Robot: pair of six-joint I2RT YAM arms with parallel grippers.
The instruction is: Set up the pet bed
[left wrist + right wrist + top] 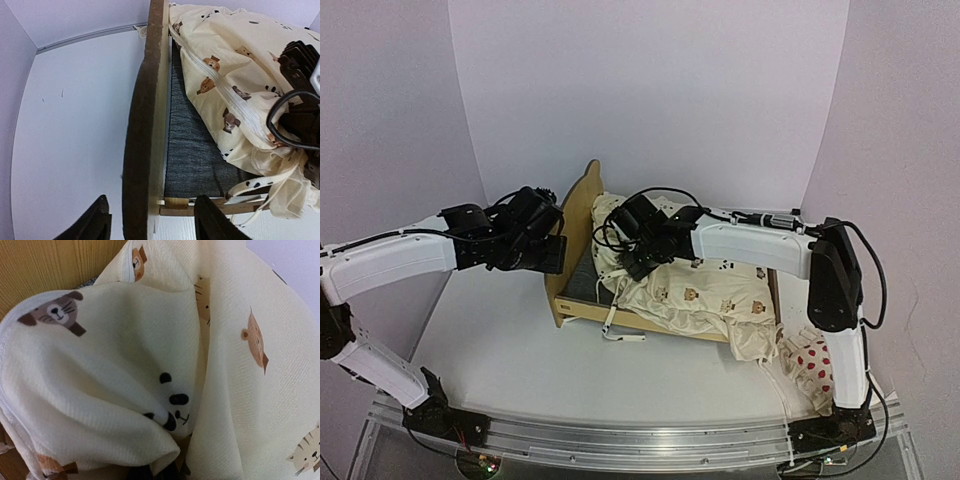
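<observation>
The pet bed stands mid-table, its plywood headboard to the left and its grey base partly bare. The cream animal-print cushion lies crumpled over the rest of the bed. My left gripper is open, its fingers straddling the headboard's near end with a gap on both sides. My right gripper is on the cushion's left part, shut on a bunched fold of the cushion. Cloth hides most of its fingertips.
A white pillow with red dots lies at the bed's right front corner, beside the right arm's base. The cushion's tie strings trail over the front rail onto the table. Purple walls close in on the back and both sides.
</observation>
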